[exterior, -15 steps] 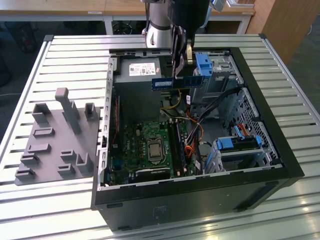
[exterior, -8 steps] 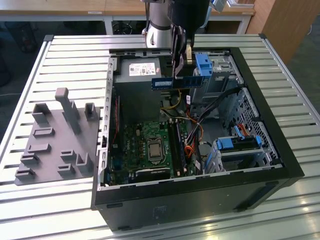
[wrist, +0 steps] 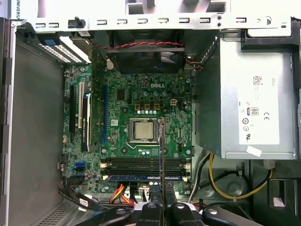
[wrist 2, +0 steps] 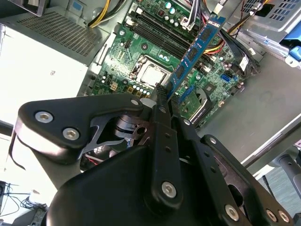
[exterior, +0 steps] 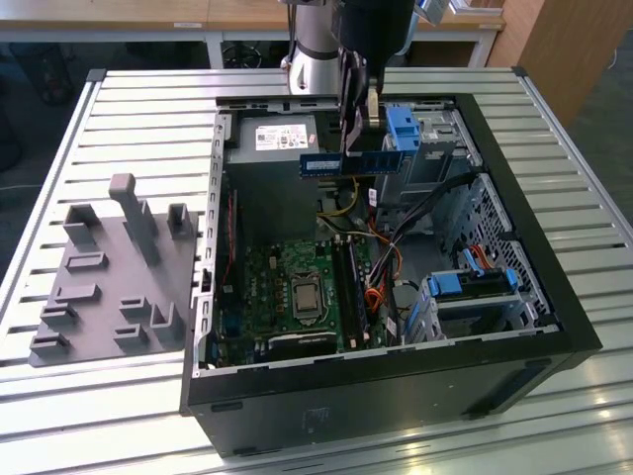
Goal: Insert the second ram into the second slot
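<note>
While a grey fixture plate (exterior: 109, 277) lies on the slatted table (exterior: 59, 129) at the exterior view's left, the open computer case (exterior: 554, 297) just beside it shows its green motherboard (exterior: 297, 287) and dark memory slots (exterior: 348, 282). Above the case, near the power supply (exterior: 277, 139), the gripper (exterior: 358, 158) is clamped on the second ram (exterior: 321, 164), which hangs level and well clear of the slots. Just to the right of the stick stands a blue drive-bay clip (exterior: 404, 127).
</note>
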You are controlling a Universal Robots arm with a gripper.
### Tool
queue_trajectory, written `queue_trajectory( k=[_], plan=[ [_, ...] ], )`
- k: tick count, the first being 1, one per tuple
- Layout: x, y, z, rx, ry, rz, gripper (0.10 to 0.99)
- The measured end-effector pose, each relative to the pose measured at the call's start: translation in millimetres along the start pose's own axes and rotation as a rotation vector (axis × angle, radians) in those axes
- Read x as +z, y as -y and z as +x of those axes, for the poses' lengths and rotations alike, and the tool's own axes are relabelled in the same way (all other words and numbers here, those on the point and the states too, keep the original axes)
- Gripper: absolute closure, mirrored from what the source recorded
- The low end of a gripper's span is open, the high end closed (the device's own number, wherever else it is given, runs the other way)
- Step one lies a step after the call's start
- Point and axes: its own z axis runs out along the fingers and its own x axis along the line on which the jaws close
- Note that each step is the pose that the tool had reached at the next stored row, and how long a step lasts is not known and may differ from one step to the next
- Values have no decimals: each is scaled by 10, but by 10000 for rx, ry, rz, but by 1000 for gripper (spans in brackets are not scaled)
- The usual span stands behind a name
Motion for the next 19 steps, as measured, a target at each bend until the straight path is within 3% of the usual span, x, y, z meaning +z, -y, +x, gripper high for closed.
queue_trajectory(
  k=[19],
  plan=[
    [0,0,0,300,12,-13,949]
  ],
)
